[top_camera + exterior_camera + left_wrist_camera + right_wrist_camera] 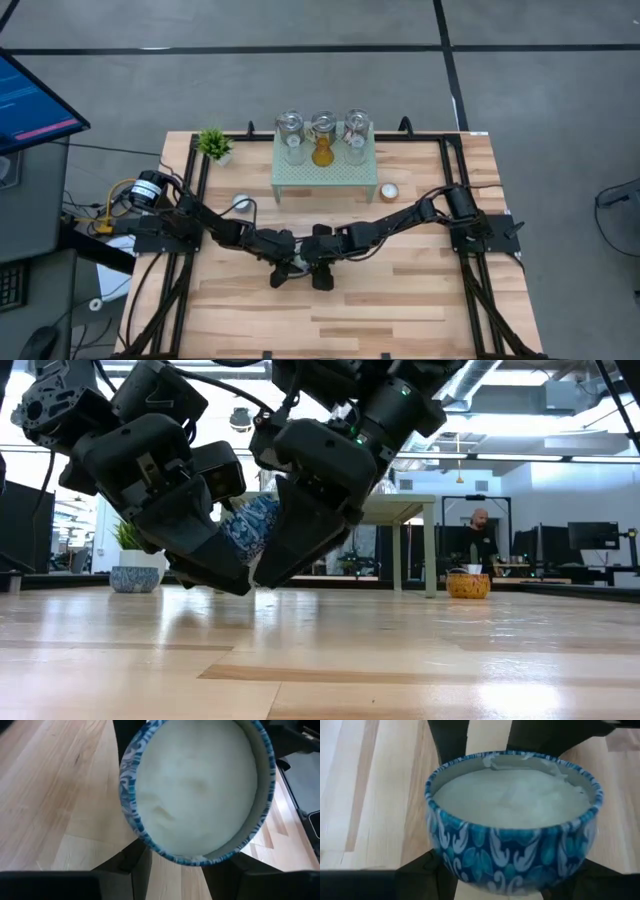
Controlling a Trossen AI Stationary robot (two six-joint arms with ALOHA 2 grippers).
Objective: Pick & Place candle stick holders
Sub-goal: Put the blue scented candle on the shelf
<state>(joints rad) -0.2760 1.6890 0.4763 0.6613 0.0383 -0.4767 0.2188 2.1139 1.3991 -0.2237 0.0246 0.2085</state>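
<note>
Two dark arms meet over the middle of the wooden worktop (400, 290), and between them we see one blue-and-white patterned candle bowl (250, 528) filled with pale wax. Starting from the left, a small green potted plant (214, 143) stands at the far left corner, and a low white tealight cup (241, 203) sits on the boards just beside the left arm. The left gripper (287, 262) reaches in toward the centre; in its wrist view the bowl's rim fills the frame, with dark fingers (127, 865) on either side of it, clamped against its wall. In the low view the bowl is lifted clear of the worktop, held tilted between the two heads.

Further along, the pale green mesh stand (325, 172) rests at the far middle edge, carrying three silvery glass jars (290, 128) in a row with an amber glass cup (322, 152) just in front of the middle one. The right gripper (318, 264) comes in from the other side, touching the same bowl; its wrist view shows the patterned wall gripped between its fingers (420, 870), which press on both sides. An orange tealight cup (388, 191) lies just beside the stand's right end, near the right arm. Across the room behind, a person (480, 540) stands at a desk.
</note>
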